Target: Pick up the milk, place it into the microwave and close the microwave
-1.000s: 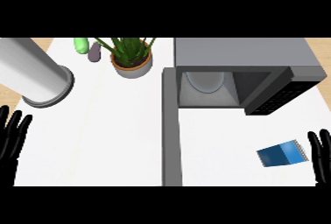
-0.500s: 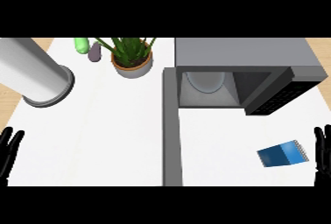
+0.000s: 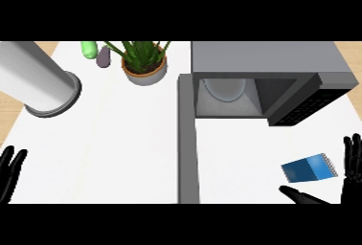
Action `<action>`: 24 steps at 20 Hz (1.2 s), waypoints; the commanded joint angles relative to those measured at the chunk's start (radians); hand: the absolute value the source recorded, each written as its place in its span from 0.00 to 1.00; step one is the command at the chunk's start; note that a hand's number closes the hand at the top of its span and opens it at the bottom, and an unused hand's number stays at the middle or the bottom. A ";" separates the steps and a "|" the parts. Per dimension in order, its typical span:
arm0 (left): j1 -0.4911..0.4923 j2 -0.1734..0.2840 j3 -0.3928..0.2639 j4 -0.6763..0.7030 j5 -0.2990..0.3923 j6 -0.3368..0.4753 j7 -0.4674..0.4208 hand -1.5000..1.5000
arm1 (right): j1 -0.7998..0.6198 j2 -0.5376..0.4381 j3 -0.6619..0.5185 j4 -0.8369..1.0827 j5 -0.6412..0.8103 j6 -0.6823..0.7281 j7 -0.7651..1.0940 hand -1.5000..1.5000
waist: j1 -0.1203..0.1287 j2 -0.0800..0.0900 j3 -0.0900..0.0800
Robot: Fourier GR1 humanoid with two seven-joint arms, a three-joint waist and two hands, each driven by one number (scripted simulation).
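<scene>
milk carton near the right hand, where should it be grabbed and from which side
Probably across the two long sides of the blue milk carton, coming from the right, where the right hand already stands open with its thumb just below the carton. The carton lies slightly tilted on the counter, so the hand should turn to match. The microwave stands open behind it.

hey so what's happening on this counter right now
A robot is at a kitchen counter, about to pick up a blue milk carton lying near the front right. Its right hand is open beside the carton, fingers to the carton's right and thumb below it, not yet gripping. The left hand rests open at the left edge. The microwave behind stands open, its door swung out toward the robot. The carton has not been lifted yet.
</scene>
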 commanded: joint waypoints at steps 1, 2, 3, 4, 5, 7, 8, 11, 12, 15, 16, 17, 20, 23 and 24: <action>-0.051 0.058 0.102 0.016 0.106 -0.026 0.056 0.00 | -0.023 -0.036 -0.075 0.081 -0.035 0.027 -0.041 0.00 | -0.002 0.000 0.000; 0.024 0.010 0.048 0.025 0.019 -0.052 -0.033 0.00 | -0.035 -0.072 -0.128 0.100 -0.064 0.044 -0.044 0.00 | 0.000 0.000 0.000; -0.043 0.029 0.079 0.074 0.054 -0.036 -0.002 0.00 | 0.012 -0.015 -0.067 0.113 0.009 0.005 -0.087 0.00 | -0.003 0.000 0.000; 0.077 -0.029 0.021 -0.007 0.014 -0.063 -0.050 0.00 | -0.006 -0.058 -0.132 0.196 -0.052 0.057 -0.158 0.00 | 0.003 -0.001 0.000; 0.104 -0.002 0.067 -0.016 0.054 -0.103 -0.052 0.00 | -0.019 -0.036 -0.120 0.189 -0.040 0.035 -0.142 0.00 | 0.003 -0.001 0.000; -0.008 -0.036 0.002 0.032 -0.036 -0.030 -0.007 0.00 | 0.017 -0.049 -0.131 0.181 -0.050 0.071 -0.153 0.00 | -0.004 0.000 0.000; 0.055 -0.029 0.007 -0.019 -0.020 -0.069 -0.024 0.00 | -0.005 -0.066 -0.153 0.255 -0.046 0.074 -0.183 0.00 | 0.000 0.000 0.000; 0.020 -0.037 0.016 0.016 -0.012 -0.063 -0.041 0.00 | -0.050 -0.087 -0.166 0.374 -0.034 0.095 -0.226 0.00 | 0.000 0.000 0.000; 0.083 -0.037 -0.027 0.002 -0.035 -0.054 -0.069 0.00 | -0.096 -0.102 -0.186 0.396 -0.046 0.089 -0.203 0.00 | 0.003 0.000 0.000; 0.111 -0.037 0.009 -0.029 -0.009 -0.075 -0.063 0.00 | -0.052 -0.109 -0.202 0.462 -0.070 0.150 -0.299 0.00 | 0.002 0.000 0.000; 0.092 -0.037 0.030 0.059 -0.025 -0.096 -0.121 0.00 | -0.096 -0.124 -0.198 0.519 -0.064 0.158 -0.276 0.00 | 0.003 0.000 0.000; 0.076 -0.027 0.068 0.010 0.024 -0.101 -0.073 0.00 | -0.114 -0.101 -0.172 0.505 -0.021 0.111 -0.257 0.00 | 0.002 0.000 0.000; 0.078 -0.037 0.046 0.016 0.004 -0.092 -0.078 0.00 | -0.128 -0.124 -0.199 0.600 -0.018 0.129 -0.316 0.00 | 0.003 0.000 0.000; -0.033 -0.025 0.046 0.038 -0.007 -0.053 -0.006 0.00 | -0.176 -0.144 -0.225 0.703 -0.028 0.138 -0.358 0.00 | -0.001 0.001 0.000; 0.013 0.026 0.141 0.011 0.103 -0.098 -0.004 0.00 | -0.188 -0.178 -0.243 0.745 -0.031 0.161 -0.384 0.00 | 0.003 0.001 0.000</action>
